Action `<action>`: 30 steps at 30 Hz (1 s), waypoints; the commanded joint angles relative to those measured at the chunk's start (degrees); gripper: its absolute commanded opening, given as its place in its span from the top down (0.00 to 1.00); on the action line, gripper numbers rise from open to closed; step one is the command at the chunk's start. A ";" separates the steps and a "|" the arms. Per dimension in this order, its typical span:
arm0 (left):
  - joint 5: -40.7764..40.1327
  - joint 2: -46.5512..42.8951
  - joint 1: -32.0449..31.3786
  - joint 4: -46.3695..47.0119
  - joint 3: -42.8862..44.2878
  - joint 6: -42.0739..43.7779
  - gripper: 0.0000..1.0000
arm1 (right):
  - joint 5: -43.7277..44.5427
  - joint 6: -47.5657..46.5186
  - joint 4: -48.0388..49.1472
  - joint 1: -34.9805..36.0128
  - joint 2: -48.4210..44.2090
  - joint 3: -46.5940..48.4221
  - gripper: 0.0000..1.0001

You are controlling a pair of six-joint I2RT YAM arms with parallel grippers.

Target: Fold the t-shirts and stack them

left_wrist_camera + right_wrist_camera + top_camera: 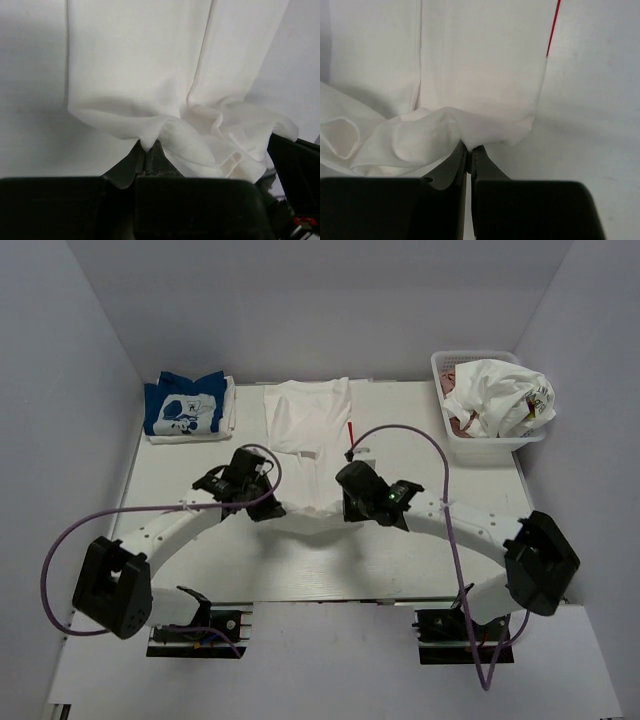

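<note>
Leave alone the folded blue t-shirt (185,408) lying far left of the basket (470,354). On the plain white t-shirt (308,415) spread flat left of the basket, lift the left gripper (150,149), pinched tight on the hem corner farther from the basket, level with the right gripper (469,147), clamped on the nearer corner. Carry both toward the collar together, hem taut, for a square fold; ignore the crumpled shirts (505,395) heaped in the basket.

The left arm (175,525) and right arm (470,523) are white tubes with bulky black joint housings (112,585); thin purple cables (44,575) loop off both, lower left and right.
</note>
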 commanded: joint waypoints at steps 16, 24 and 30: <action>-11.60 23.22 6.82 -2.54 25.79 4.77 1.00 | -2.34 -10.45 3.65 -13.00 22.79 25.86 1.00; -7.38 28.23 8.49 2.83 28.07 6.80 1.00 | -3.06 -10.63 3.56 -15.81 29.40 31.14 1.00; -8.43 31.57 9.72 3.88 32.10 6.80 0.79 | -3.41 -12.48 7.07 -17.48 32.90 32.72 0.72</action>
